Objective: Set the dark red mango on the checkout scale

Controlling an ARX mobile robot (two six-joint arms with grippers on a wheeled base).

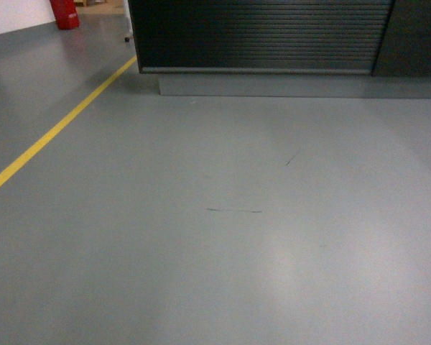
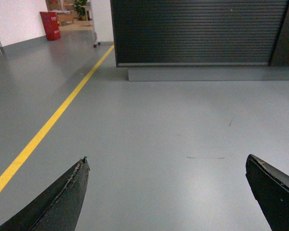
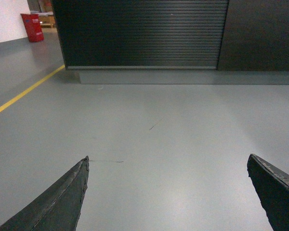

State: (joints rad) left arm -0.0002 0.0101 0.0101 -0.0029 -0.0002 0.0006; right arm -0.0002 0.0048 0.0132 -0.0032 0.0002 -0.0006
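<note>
The checkout (image 1: 258, 36) is a dark counter with a horizontally slatted front, standing across the far side of the grey floor; only its front shows, also as the checkout (image 2: 197, 31) and the checkout (image 3: 144, 33) in the wrist views. Neither the dark red mango nor the scale is in view. My left gripper (image 2: 166, 159) is open, its black fingers wide apart over bare floor with nothing between them. My right gripper (image 3: 168, 158) is open and empty too. Neither gripper shows in the head view.
A yellow floor line (image 1: 57, 129) runs diagonally along the left. A red object (image 1: 65, 13) stands by the white wall at the far left. A grey plinth (image 1: 294, 85) runs along the counter's base. A dark panel (image 3: 260, 33) adjoins the slats on the right.
</note>
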